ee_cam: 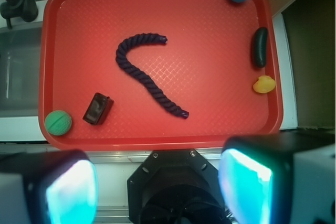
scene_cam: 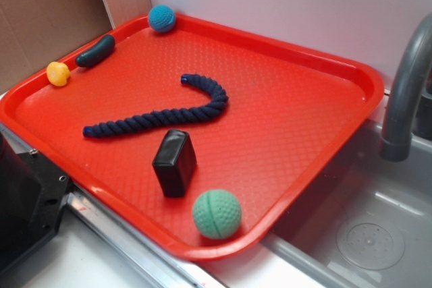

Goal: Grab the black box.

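Your wrist view, left to right: faucet point(ee_cam: 16, 4), green ball point(ee_cam: 58, 122), black box point(ee_cam: 97, 108) just beside it on the red tray point(ee_cam: 157, 140), rope point(ee_cam: 147, 72), yellow toy point(ee_cam: 264, 84). Gripper point(ee_cam: 157, 187) spread wide, well short of the box. Both views show the sink point(scene_cam: 364, 227).
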{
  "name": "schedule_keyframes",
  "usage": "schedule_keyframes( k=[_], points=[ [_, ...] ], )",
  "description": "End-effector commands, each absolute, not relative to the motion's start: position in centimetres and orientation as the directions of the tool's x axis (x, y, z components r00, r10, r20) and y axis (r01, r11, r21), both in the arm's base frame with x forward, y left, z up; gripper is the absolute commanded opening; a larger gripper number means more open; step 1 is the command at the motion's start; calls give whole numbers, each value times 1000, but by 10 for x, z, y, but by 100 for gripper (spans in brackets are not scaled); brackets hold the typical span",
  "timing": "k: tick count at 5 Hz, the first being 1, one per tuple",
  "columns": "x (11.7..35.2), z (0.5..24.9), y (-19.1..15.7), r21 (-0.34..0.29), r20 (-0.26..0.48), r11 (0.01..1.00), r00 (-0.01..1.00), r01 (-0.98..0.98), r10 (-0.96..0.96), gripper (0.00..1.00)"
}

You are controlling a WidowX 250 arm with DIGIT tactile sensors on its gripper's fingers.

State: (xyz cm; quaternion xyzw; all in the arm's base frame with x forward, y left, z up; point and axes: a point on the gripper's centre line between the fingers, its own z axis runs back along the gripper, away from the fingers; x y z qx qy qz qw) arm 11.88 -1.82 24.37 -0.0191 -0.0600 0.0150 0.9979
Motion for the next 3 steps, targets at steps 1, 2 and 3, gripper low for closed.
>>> schedule_keyframes(
  k=[1, 2, 3],
  points=[
    [119, 244, -18, -40, 119, 999, 992, -28, 32, 100],
    [141, 208, -53, -136, 130, 976, 973, -173, 190, 100],
    [165, 190, -86, -153, 128, 907, 902, -392, 412, 100]
  ],
)
